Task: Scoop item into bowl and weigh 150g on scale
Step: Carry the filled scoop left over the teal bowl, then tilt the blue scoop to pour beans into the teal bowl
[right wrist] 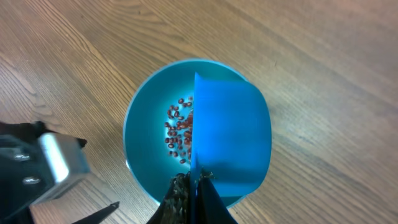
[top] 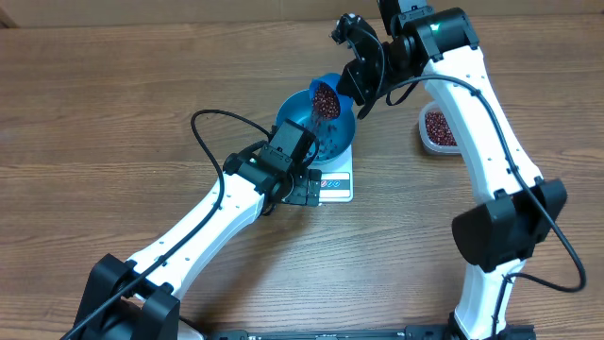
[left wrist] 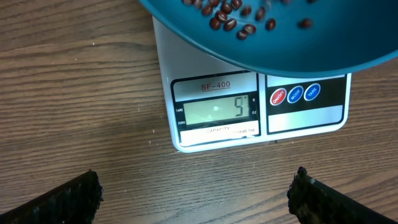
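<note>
**Scoop held over bowl on the scale**

The right gripper (right wrist: 193, 190), jaws pinching the blue scoop (right wrist: 230, 130), holds it above the blue bowl (right wrist: 140, 137). Beans (right wrist: 179, 132) lie in the bowl, which sits on the scale (left wrist: 186, 68). The left gripper (left wrist: 196, 196) hovers before the scale, jaws spread. A clear tub (top: 424, 135) of beans stands on the bench (top: 113, 94).

From my console: bowl (top: 335, 137) on the scale (top: 335, 186), middle of the tabletop (top: 94, 113), beans (right wrist: 179, 132) in it, scoop (top: 326, 94) above; the tub (top: 437, 129) lies to its right, my left pincer (left wrist: 196, 196) before the scale.
</note>
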